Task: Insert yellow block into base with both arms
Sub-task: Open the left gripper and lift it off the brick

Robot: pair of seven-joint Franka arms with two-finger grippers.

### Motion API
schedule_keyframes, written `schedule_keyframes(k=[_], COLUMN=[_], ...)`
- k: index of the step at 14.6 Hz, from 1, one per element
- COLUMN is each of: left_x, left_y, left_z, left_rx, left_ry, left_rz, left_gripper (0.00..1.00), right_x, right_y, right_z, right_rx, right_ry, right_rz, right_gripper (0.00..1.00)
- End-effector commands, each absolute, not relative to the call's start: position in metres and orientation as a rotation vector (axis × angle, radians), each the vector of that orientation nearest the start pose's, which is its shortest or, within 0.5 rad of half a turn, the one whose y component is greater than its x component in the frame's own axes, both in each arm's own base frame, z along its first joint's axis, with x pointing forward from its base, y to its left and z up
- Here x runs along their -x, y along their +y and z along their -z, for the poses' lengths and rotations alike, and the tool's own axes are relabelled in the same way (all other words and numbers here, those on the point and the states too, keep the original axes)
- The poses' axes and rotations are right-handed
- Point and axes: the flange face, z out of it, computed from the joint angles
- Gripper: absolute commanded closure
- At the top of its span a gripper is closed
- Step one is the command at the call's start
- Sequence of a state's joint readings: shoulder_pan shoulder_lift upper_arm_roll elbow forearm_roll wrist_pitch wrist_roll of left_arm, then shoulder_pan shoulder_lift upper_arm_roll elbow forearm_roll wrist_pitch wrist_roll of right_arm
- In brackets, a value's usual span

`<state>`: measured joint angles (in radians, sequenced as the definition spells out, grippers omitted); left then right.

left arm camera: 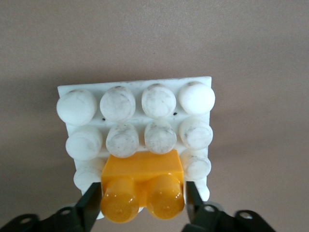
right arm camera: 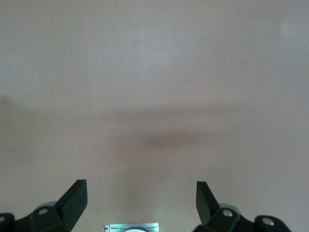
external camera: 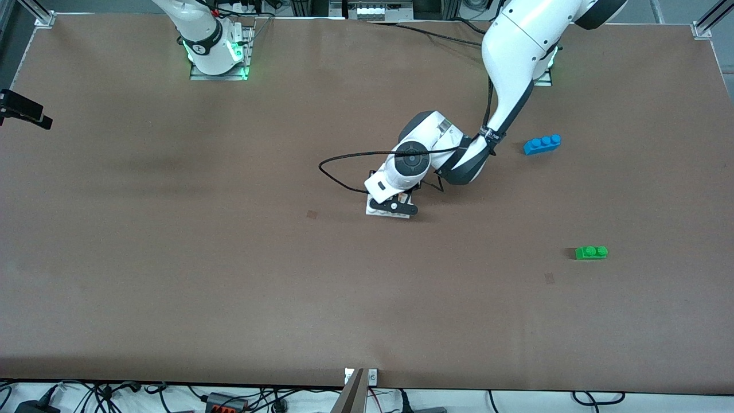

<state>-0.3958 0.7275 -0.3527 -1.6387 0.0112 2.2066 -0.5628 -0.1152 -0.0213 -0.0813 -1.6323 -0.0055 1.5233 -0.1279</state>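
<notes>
Surveying: brown table [external camera: 172, 275], both arms based along one long edge; only one arm is reached out.
Left arm: bent low over the table's middle, wrist above the base.
Right arm: waits at its own end; right gripper [right arm camera: 141, 198] hangs over bare table, jaws spread wide, nothing between them.
Base [left arm camera: 145, 92]: white stud plate lying flat on the table mid-way along it; rigid, light, likely to slide if pushed sideways, so I judge it needs steadying at an edge.
Left gripper [left arm camera: 143, 205]: straddles the yellow block; fingers [left arm camera: 89, 205] stand just beside its short ends, a sliver of gap on each side, grip looks slackened rather than pinching.
Yellow block [left arm camera: 143, 186]: sits one row in from the base's edge, two studs up; looks seated but depth unclear.
Handling: hard, smooth plastic, light, not fragile; best held across the short ends, pressed straight down.
Bystanders: blue brick [external camera: 542, 144] and green brick [external camera: 591, 252], well apart toward the left arm's end.
</notes>
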Motion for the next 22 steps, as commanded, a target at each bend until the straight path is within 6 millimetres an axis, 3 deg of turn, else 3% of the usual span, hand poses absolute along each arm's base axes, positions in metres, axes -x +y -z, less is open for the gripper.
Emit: schedule_keyframes(k=[1,6,9,11,13,14,15,16,19,20,22], left_x=[-0.517,-0.556,-0.59,-0.616,-0.635,-0.647,-0.651,-0.653,-0.648,-0.642,-0.626], left_y=[-0.434,-0.393,-0.355,-0.306,-0.234,-0.182,-0.143,-0.115,-0.056,-0.041,-0.006], left_z=[-0.217,-0.271,-0.326,-0.356,-0.384,-0.404,-0.414,-0.428,-0.472,-0.489,-0.528], left_rx=[3.21,3.206,3.225,3.234,3.22,3.226,3.222,3.212,3.189,3.18,3.167], left_ry=[0.183,0.1,0.002,-0.103,-0.12,-0.1,-0.048,-0.019,-0.117,-0.149,-0.22], left_rz=[-0.334,-0.33,-0.261,-0.215,-0.226,-0.218,-0.245,-0.256,-0.309,-0.314,-0.277], left_gripper=[0.0,0.0,0.0,0.0,0.0,0.0,0.0,0.0,0.0,0.0,0.0], right_x=[-0.533,-0.532,-0.529,-0.53,-0.531,-0.533,-0.535,-0.538,-0.543,-0.544,-0.547], right_y=[-0.109,-0.108,-0.109,-0.108,-0.103,-0.097,-0.086,-0.075,-0.042,-0.026,-0.012], right_z=[-0.607,-0.609,-0.609,-0.61,-0.61,-0.611,-0.612,-0.613,-0.613,-0.613,-0.612], right_rx=[3.121,3.12,3.118,3.118,3.119,3.12,3.116,3.115,3.118,3.119,3.122], right_ry=[0.117,0.117,0.119,0.117,0.103,0.086,0.06,0.038,0.165,0.189,0.187], right_rz=[-0.125,-0.122,-0.139,-0.134,-0.131,-0.122,-0.104,-0.084,-0.078,-0.079,-0.066], right_gripper=[0.0,0.0,0.0,0.0,0.0,0.0,0.0,0.0,0.0,0.0,0.0])
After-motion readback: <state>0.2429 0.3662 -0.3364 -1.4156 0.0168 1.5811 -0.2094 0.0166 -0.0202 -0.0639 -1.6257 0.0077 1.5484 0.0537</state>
